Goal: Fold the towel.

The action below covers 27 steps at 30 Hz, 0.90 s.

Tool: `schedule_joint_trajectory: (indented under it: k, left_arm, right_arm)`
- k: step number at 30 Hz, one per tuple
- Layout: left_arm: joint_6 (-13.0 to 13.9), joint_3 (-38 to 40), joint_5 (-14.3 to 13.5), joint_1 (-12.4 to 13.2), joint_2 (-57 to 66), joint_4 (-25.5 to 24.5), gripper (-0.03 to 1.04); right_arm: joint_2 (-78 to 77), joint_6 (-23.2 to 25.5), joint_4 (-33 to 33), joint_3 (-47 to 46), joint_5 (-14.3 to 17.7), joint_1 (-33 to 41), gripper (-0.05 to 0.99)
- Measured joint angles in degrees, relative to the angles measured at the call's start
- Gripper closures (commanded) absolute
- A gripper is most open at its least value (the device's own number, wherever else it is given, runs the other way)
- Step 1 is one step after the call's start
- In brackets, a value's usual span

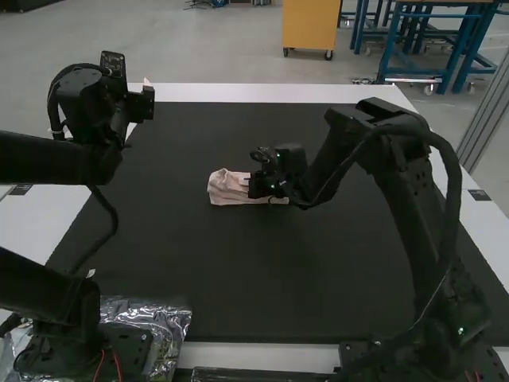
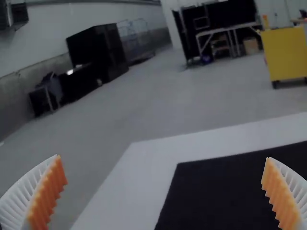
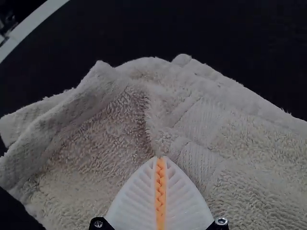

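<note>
The towel (image 1: 226, 188) lies on the black mat (image 1: 238, 278) covering the middle of the white-edged surface (image 1: 262, 93), between the two arms and a little beyond the mat's centre. It is a narrow, pale, layered strip with its long axis running side to side; one end points toward the left arm's side, the other toward the right arm's.

The right tool (image 1: 261, 186) is over the towel. In the right wrist view its orange pads (image 3: 160, 191) are together, tips against the terry at a crease; whether any cloth is caught between them I cannot tell. Raised folds and a smoother woven band (image 3: 192, 120) show beside it.

The left tool (image 1: 141, 103) is above the surface's left side, well apart from the towel, its fingers spread wide.
</note>
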Motion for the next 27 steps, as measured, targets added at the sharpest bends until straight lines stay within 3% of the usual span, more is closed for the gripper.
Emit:
schedule_joint_trajectory:
  k: [1,3,5,10,18,27]
  left_arm:
    - [0.0,0.46,0.02,-0.85,-1.31,-0.72,0.05]
    - [0.0,1.51,0.02,-2.64,-3.91,-2.67,0.05]
    - [0.0,2.6,0.2,-3.89,-6.51,-4.5,0.05]
    - [0.0,3.96,1.2,-4.79,-13.42,-8.9,0.05]
    - [0.02,4.13,4.13,-5.25,-26.51,-18.84,0.05]
    - [0.07,1.79,5.68,-5.35,-45.16,-24.0,0.05]
  right_arm:
    - [-1.73,0.28,-0.66,-0.37,0.0,-0.11,0.93]
    - [-7.04,0.81,-2.16,-0.98,0.07,-0.55,0.76]
    - [-14.23,1.27,-4.09,-1.01,0.57,-1.44,0.48]
    - [-35.87,1.11,-7.85,-1.09,3.85,-5.29,0.03]
    - [-64.76,0.15,-14.49,-11.13,7.61,-11.17,0.02]
    - [-101.04,0.46,-23.98,-24.3,8.44,-22.56,0.03]
